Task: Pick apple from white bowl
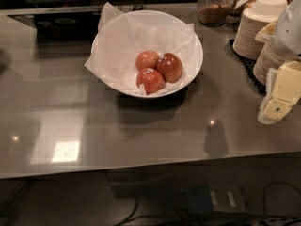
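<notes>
The white bowl (pixel 195 41), wide and lined with crinkled white paper, stands at the back middle of the grey counter. Three apples lie in its front part. The apple (pixel 170 68), the darkest one, deep red and glossy with a small pale sticker, is the rightmost. It touches a paler orange-pink apple (pixel 146 59) on its left and a lighter red-orange apple (pixel 150 81) in front. My gripper (pixel 275 108), pale yellow, hangs over the counter's right side, well to the right of the bowl and apart from it. It holds nothing that I can see.
Stacks of beige paper bowls (pixel 256 25) stand on a dark mat at the back right, just behind my arm (pixel 291 27). A glass jar of grains (pixel 214 6) stands behind the bowl's right side. The counter's front edge (pixel 141 171) runs across, with cables below.
</notes>
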